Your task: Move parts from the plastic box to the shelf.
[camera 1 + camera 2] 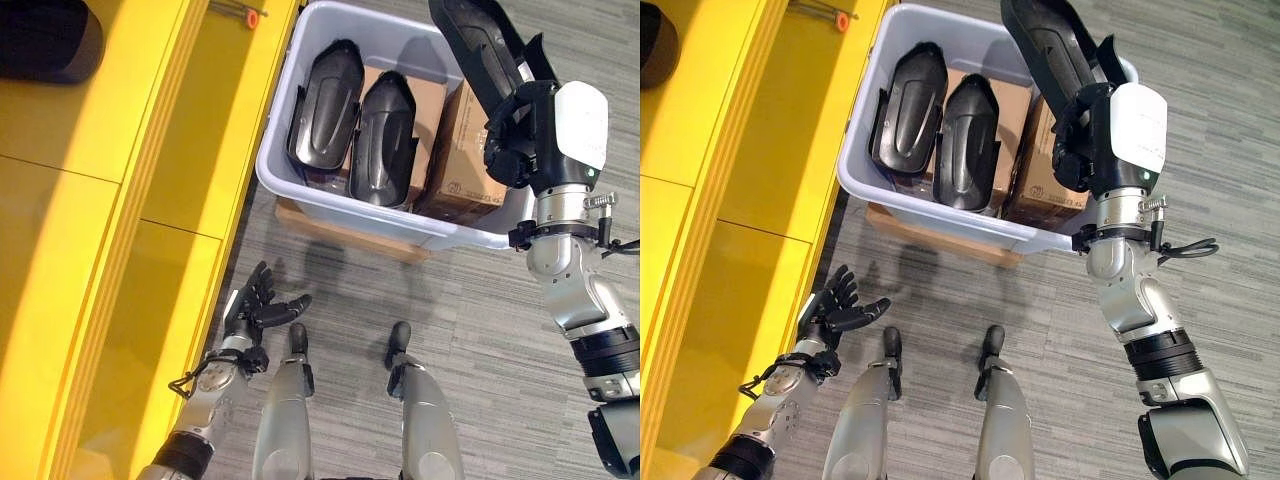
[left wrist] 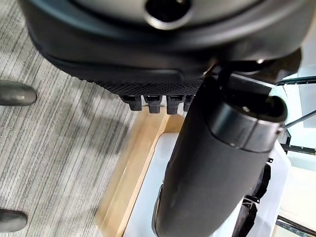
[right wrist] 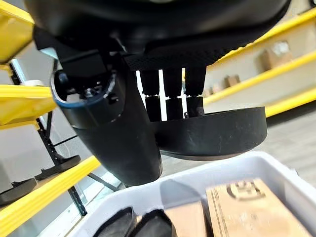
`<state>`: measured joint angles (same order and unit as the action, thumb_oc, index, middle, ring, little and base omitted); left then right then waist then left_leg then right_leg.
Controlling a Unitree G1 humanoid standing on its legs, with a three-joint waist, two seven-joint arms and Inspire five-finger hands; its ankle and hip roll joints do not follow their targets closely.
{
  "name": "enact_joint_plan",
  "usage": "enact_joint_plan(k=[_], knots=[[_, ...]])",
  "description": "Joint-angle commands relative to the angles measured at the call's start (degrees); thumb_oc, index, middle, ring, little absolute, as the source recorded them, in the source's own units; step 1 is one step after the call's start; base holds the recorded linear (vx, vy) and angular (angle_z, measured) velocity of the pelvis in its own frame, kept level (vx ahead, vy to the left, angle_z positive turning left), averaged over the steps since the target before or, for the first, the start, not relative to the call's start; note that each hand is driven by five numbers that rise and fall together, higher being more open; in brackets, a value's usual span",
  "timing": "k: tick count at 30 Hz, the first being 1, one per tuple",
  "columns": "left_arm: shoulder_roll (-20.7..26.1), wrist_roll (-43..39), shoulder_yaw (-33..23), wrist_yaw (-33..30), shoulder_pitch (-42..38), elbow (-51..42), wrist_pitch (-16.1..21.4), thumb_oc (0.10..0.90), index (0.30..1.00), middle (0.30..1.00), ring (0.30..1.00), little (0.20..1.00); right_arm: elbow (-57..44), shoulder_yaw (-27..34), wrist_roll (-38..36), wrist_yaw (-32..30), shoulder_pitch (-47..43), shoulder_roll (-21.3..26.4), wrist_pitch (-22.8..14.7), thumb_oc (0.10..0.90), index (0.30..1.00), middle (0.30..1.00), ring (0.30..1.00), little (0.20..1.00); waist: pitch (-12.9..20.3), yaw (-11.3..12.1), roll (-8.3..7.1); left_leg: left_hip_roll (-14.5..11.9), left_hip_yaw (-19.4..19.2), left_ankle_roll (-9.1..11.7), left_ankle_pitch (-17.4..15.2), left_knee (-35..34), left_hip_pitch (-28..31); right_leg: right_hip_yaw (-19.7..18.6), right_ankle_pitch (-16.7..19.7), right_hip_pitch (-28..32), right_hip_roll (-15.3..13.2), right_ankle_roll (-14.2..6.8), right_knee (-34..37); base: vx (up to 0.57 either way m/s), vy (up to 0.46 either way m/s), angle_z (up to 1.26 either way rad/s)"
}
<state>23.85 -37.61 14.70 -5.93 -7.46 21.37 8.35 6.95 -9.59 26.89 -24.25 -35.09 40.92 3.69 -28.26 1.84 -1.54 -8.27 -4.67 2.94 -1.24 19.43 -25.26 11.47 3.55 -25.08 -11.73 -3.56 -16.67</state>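
Two glossy black moulded parts (image 1: 352, 120) stand side by side in the plastic box (image 1: 300, 195) beside cardboard cartons (image 1: 462, 150); a third part (image 1: 1052, 45) is raised above it, clasped by the right hand (image 1: 1085, 135). Left hand (image 1: 255, 305) low beside the yellow shelf (image 1: 100, 250), fingers spread, empty.

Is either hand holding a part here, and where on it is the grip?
The right hand holds a black part by its lower end, above the plastic box. The left hand is open, holding nothing.
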Motion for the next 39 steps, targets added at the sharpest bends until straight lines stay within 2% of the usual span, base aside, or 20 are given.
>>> enact_joint_plan(k=[1, 9, 10, 14, 15, 17, 18, 19, 20, 21, 22, 24, 25, 29, 33, 39], knots=[[1.13, 2.08, 0.60, 1.63, 1.92, -2.42, 2.57, 0.900, 1.000, 1.000, 1.000, 1.000, -5.47, 4.79, 2.49, -3.90, -1.57, 2.48, -5.11, 0.400, 0.300, 0.300, 0.300, 0.300, 9.40, 0.68, -1.00, -2.67, -0.69, 0.40, -1.02, -2.09, 1.39, -1.21, -7.11, 6.76, -0.74, -2.76, -1.15, 0.03, -0.045, -0.06], [0.35, 2.26, -0.32, 2.33, 3.87, -2.01, 1.88, 0.900, 1.000, 1.000, 1.000, 1.000, -6.18, 1.23, 0.17, -0.01, -0.21, 0.12, -7.01, 0.400, 0.300, 0.300, 0.300, 0.300, 12.80, 0.51, -0.63, -3.51, -1.85, 1.48, 2.17, -9.44, 11.46, -0.25, -7.57, 14.54, -0.20, -2.99, 2.37, 0.03, -0.056, -0.05], [0.28, 2.17, -1.13, 2.16, 4.36, -1.92, 1.87, 0.900, 1.000, 1.000, 1.000, 1.000, -6.15, -0.34, -0.30, 1.22, -0.70, -0.45, -7.44, 0.400, 0.300, 0.300, 0.300, 0.300, 13.31, 0.70, -0.47, -4.18, -2.21, 2.00, 3.11, -10.84, 13.84, 0.31, -8.82, 16.09, 0.21, -2.69, 1.54, -0.01, -0.138, 0.00], [-0.21, 1.63, -3.28, 1.55, 6.26, -1.98, 1.94, 0.900, 1.000, 1.000, 1.000, 1.000, -6.30, -2.56, -1.41, 3.10, -1.18, -1.29, -8.32, 0.400, 0.300, 0.300, 0.300, 0.300, 13.94, 1.53, 0.00, -6.38, -1.77, 3.67, 6.01, -12.47, 16.81, 1.70, -12.11, 18.66, 2.26, -1.11, -0.47, -0.05, -0.215, 0.07], [-0.80, 1.08, -4.71, 1.10, 7.99, -1.98, 2.07, 0.900, 1.000, 1.000, 1.000, 1.000, -6.55, -3.41, -2.33, 3.64, -1.00, -2.26, -9.09, 0.400, 0.300, 0.300, 0.300, 0.300, 14.64, 2.42, 0.48, -7.95, -1.24, 4.82, 9.68, -14.04, 17.50, 2.67, -13.51, 19.84, 4.00, -0.03, -0.78, -0.10, -0.317, 0.25], [-1.54, 0.17, -6.17, 0.95, 9.80, -2.20, 2.14, 0.900, 1.000, 1.000, 1.000, 1.000, -6.66, -4.44, -2.90, 4.34, -1.45, -2.42, -9.65, 0.400, 0.300, 0.300, 0.300, 0.300, 15.10, 3.52, 1.00, -9.16, -0.86, 5.93, 13.97, -15.38, 17.81, 4.04, -14.16, 20.93, 5.52, 0.98, -0.17, -0.10, -0.294, 0.36], [-2.18, -0.02, -7.06, 0.83, 11.18, -2.37, 2.06, 0.900, 1.000, 1.000, 1.000, 1.000, -6.68, -4.58, -3.52, 4.48, -1.16, -2.40, -10.05, 0.400, 0.300, 0.300, 0.300, 0.300, 15.37, 4.13, 1.16, -9.73, -0.96, 7.00, 18.00, -16.58, 17.68, 5.72, -14.68, 22.68, 6.16, 1.76, 1.84, -0.09, -0.259, 0.42], [-2.47, 0.29, -7.27, 0.75, 11.58, -2.44, 1.99, 0.900, 1.000, 1.000, 1.000, 1.000, -6.94, -4.34, -3.53, 4.57, -0.62, -2.18, -10.06, 0.400, 0.300, 0.300, 0.300, 0.300, 15.62, 4.01, 1.36, -10.00, -1.63, 6.92, 19.59, -16.76, 17.09, 6.74, -14.34, 23.22, 6.34, 2.25, 2.86, -0.16, -0.321, 0.78], [-3.13, 0.70, -6.87, 0.56, 11.30, -1.78, 1.63, 0.900, 1.000, 1.000, 1.000, 1.000, -8.29, -3.40, -3.81, 4.54, 1.54, -1.83, -10.03, 0.400, 0.300, 0.300, 0.300, 0.300, 15.22, 2.89, 0.81, -11.09, -7.70, 6.05, 19.98, -13.83, 16.15, 9.27, -14.44, 24.26, 5.77, 3.16, 3.65, -0.11, -0.270, 1.78], [-3.70, 1.22, -6.73, 0.60, 11.32, -1.51, 1.09, 0.900, 1.000, 1.000, 1.000, 1.000, -9.19, -2.18, -3.73, 4.06, 3.87, -1.75, -9.79, 0.400, 0.300, 0.300, 0.300, 0.300, 15.66, 1.51, 0.27, -12.74, -12.63, 6.64, 18.41, -12.07, 16.89, 10.80, -15.67, 24.90, 5.11, 3.36, 3.26, -0.06, -0.228, 2.69], [-4.20, 1.63, -6.45, 0.62, 11.33, -1.44, 0.81, 0.900, 1.000, 1.000, 1.000, 1.000, -10.27, -0.61, -3.59, 3.75, 6.28, -1.68, -9.61, 0.400, 0.300, 0.300, 0.300, 0.300, 16.36, 0.68, 0.61, -14.87, -16.05, 7.10, 18.14, -11.91, 18.02, 12.92, -16.12, 25.56, 4.88, 3.55, 2.57, 0.04, -0.088, 2.47], [-4.53, 2.48, -6.08, 0.45, 11.25, -1.55, 0.55, 0.900, 1.000, 1.000, 1.000, 1.000, -11.25, 1.12, -3.83, 3.59, 8.71, -2.01, -9.42, 0.400, 0.300, 0.300, 0.300, 0.300, 17.15, 0.17, 1.32, -16.65, -17.66, 7.87, 19.16, -12.69, 18.75, 14.76, -16.87, 26.04, 4.31, 3.40, 0.69, 0.08, 0.062, 1.49], [-4.96, 2.80, -5.89, 0.30, 11.32, -1.38, 0.36, 0.900, 1.000, 1.000, 1.000, 1.000, -12.46, 2.57, -3.75, 3.39, 10.62, -2.47, -9.55, 0.400, 0.300, 0.300, 0.300, 0.300, 18.17, -0.22, 2.04, -16.95, -19.38, 7.81, 18.35, -14.73, 19.54, 16.37, -17.42, 26.54, 3.54, 3.00, -0.48, 0.12, 0.146, 1.20], [-4.85, 3.46, -5.89, -0.05, 11.15, -1.65, 0.22, 0.900, 1.000, 1.000, 1.000, 1.000, -12.70, 3.60, -3.87, 3.46, 12.58, -2.82, -9.27, 0.400, 0.300, 0.300, 0.300, 0.300, 18.15, 0.31, 1.77, -16.03, -18.12, 7.38, 16.21, -10.53, 17.68, 17.84, -17.27, 28.32, 0.83, 2.63, -0.90, 0.07, 0.112, 0.62], [-4.52, 3.87, -6.47, -0.56, 11.88, -1.50, 0.44, 0.900, 1.000, 1.000, 1.000, 1.000, -13.44, 3.80, -2.74, 3.46, 13.73, -3.91, -9.13, 0.400, 0.300, 0.300, 0.300, 0.300, 18.62, 1.34, 1.02, -14.84, -18.61, 6.56, 12.28, -7.97, 17.30, 18.03, -15.58, 30.80, -1.91, 0.91, 0.95, 0.11, 0.157, 0.12], [-4.11, 4.49, -7.00, -0.58, 12.31, -1.50, 0.54, 0.900, 1.000, 1.000, 1.000, 1.000, -13.90, 4.00, -2.26, 3.70, 14.22, -4.51, -9.01, 0.400, 0.300, 0.300, 0.300, 0.300, 19.67, 2.39, -0.07, -13.22, -19.03, 6.00, 10.47, -7.53, 16.48, 18.53, -13.36, 32.15, -2.75, -0.55, 4.43, 0.10, 0.107, -0.50]])
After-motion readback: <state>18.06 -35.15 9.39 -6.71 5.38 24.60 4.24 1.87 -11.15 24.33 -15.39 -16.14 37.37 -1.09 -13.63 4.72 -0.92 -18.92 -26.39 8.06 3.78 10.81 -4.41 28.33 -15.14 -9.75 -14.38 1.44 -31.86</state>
